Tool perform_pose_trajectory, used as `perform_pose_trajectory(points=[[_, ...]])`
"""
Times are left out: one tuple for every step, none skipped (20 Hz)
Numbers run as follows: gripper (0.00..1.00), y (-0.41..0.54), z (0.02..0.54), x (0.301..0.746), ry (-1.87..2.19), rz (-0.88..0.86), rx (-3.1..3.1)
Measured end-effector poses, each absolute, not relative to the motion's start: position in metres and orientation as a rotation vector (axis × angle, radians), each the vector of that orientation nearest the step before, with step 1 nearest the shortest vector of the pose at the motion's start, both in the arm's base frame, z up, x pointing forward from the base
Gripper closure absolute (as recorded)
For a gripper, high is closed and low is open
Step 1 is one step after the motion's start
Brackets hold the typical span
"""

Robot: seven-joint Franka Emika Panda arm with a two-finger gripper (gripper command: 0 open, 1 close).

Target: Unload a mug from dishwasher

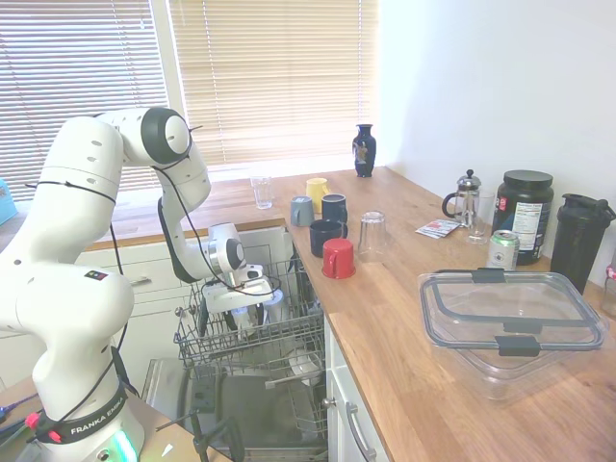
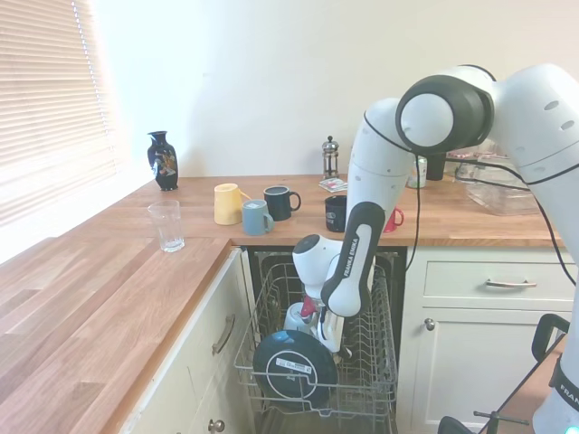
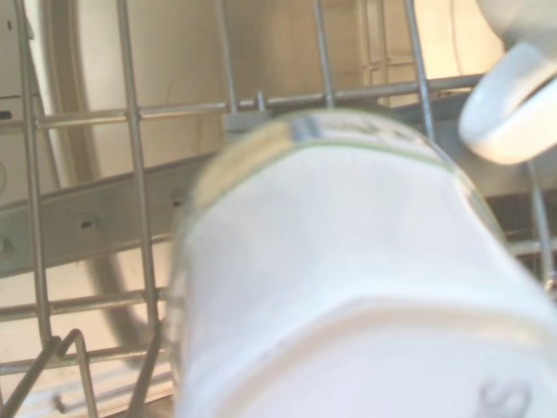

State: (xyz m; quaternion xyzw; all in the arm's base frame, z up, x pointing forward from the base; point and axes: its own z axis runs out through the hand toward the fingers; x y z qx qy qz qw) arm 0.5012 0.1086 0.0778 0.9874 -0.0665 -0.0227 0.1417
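The dishwasher [image 1: 241,409] stands open under the counter, its door down and its grey wire rack [image 1: 207,337] pulled out. My gripper [image 1: 247,303] is lowered into the rack [image 2: 362,362], right over some whitish crockery [image 2: 296,318]. In the wrist view a pale upturned vessel [image 3: 348,287] fills the frame from very close. Beside it shows the white curved handle of the mug [image 3: 513,104]. The gripper is open and nothing is held.
On the counter [image 1: 404,318] beside the rack stand a red mug [image 1: 338,258], navy mugs [image 1: 324,234], a yellow mug [image 1: 317,192], a grey-blue mug [image 1: 301,210] and an upturned glass [image 1: 372,236]. A dark round plate [image 2: 294,360] stands at the rack's front.
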Motion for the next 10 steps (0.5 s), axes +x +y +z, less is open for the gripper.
perform_pose_trajectory(points=[[1.0,0.1084,0.0776,0.5012,-0.195,-0.068,2.852],[1.0,0.1082,0.0774,0.5012,-0.199,-0.071,2.854],[1.0,0.1081,0.0772,0.5011,-0.2,-0.074,2.855],[1.0,0.108,0.0771,0.501,-0.199,-0.076,2.856],[1.0,0.1079,0.077,0.501,-0.198,-0.078,2.857],[1.0,0.1076,0.0767,0.5009,-0.196,-0.081,2.858],[1.0,0.107,0.0764,0.5006,-0.191,-0.087,2.861],[1.0,0.1067,0.076,0.5,-0.18,-0.093,2.865],[1.0,0.1072,0.0756,0.4993,-0.169,-0.101,2.87],[1.0,0.1084,0.0753,0.4988,-0.157,-0.107,2.876]])
